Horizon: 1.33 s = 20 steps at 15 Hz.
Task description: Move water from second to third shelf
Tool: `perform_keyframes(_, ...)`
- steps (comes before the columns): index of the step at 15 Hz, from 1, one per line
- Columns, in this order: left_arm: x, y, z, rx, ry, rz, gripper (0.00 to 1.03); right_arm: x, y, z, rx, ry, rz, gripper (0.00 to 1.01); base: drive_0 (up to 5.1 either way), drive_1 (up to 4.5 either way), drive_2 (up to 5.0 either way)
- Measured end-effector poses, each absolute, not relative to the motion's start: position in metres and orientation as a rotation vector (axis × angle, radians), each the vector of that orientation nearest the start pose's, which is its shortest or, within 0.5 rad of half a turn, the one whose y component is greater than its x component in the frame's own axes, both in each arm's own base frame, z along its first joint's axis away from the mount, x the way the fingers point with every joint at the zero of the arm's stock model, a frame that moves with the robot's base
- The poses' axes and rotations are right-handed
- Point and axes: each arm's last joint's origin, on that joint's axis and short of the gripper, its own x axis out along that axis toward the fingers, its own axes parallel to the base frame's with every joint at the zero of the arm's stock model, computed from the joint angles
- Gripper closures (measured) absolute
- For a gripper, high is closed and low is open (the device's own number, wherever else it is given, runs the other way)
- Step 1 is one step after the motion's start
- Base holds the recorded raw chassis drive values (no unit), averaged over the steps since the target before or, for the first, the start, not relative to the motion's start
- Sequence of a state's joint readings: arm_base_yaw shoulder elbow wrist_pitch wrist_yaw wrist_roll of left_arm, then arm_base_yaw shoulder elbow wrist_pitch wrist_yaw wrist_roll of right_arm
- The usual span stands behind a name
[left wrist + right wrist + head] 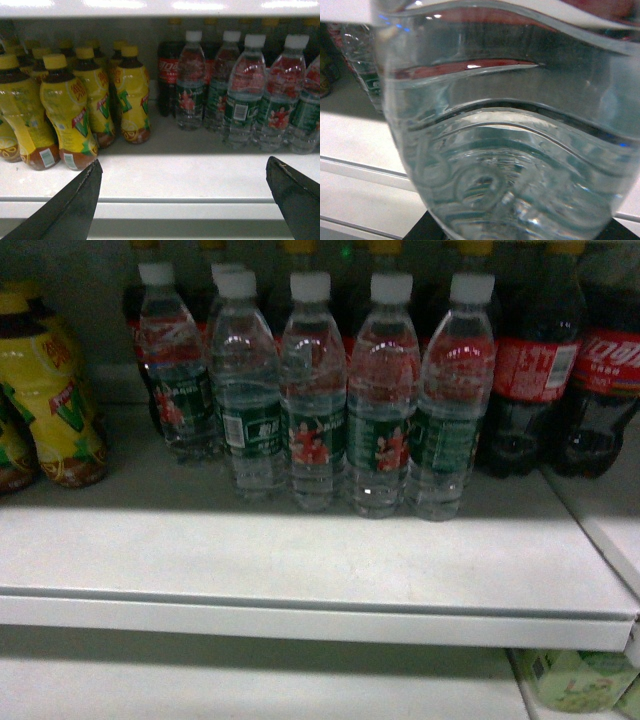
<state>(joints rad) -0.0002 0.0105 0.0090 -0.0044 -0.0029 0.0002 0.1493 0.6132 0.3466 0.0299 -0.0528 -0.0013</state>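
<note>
The right wrist view is filled by a clear ribbed plastic water bottle (505,150) held close against the camera; the right pincer's fingers are cut off, so its state cannot be told. The left pincer (182,200) stands open, lower frame. In the head view, six white-capped water bottles (315,390) stand mid-frame on the white shelf (300,560); the cola bottles (535,370) behind are partly hidden.
</note>
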Motion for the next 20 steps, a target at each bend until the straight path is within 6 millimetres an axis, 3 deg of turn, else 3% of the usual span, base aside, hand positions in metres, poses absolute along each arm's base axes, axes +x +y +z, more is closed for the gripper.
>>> perform_keyframes(20,0.0978,0.0000,0.1654,0.001,0.005,0.000,0.05,0.1485,0.0238,0.2271,-0.012,0.230,0.201,0.62,0.0,0.00,0.0)
